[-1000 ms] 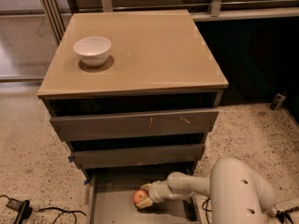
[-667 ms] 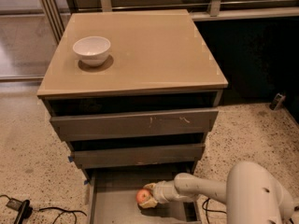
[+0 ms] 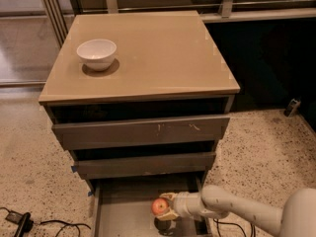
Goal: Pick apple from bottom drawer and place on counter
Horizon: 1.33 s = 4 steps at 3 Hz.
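The small red-orange apple (image 3: pixel 159 207) sits between the fingers of my gripper (image 3: pixel 165 207), lifted a little above the floor of the pulled-out bottom drawer (image 3: pixel 123 213); its shadow shows below. My white arm reaches in from the lower right. The tan counter (image 3: pixel 158 53) tops the dark drawer cabinet.
A white bowl (image 3: pixel 97 53) stands on the counter's back left. Two upper drawers (image 3: pixel 140 131) with scratched fronts overhang the bottom one. A black cable and plug (image 3: pixel 19 221) lie on the speckled floor at lower left. A dark wall is at right.
The gripper with the apple has risen slightly from the drawer floor and shifted a little right. The arm has drawn back toward the right.
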Each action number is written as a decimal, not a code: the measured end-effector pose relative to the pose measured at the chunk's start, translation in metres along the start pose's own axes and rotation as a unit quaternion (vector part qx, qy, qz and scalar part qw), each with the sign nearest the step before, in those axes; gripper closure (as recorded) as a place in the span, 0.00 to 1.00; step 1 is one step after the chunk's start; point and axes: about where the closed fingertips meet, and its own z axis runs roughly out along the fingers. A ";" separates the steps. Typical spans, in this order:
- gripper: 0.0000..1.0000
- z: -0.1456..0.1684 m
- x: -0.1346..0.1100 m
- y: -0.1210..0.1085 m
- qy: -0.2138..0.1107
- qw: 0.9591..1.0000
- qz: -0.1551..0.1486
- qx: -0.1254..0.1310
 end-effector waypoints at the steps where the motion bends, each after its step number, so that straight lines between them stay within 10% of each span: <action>1: 1.00 -0.085 -0.045 -0.007 -0.018 0.999 -0.036 0.031; 2: 1.00 -0.164 -0.083 -0.017 -0.003 0.996 -0.062 0.068; 4: 1.00 -0.167 -0.091 -0.017 0.004 0.996 -0.065 0.065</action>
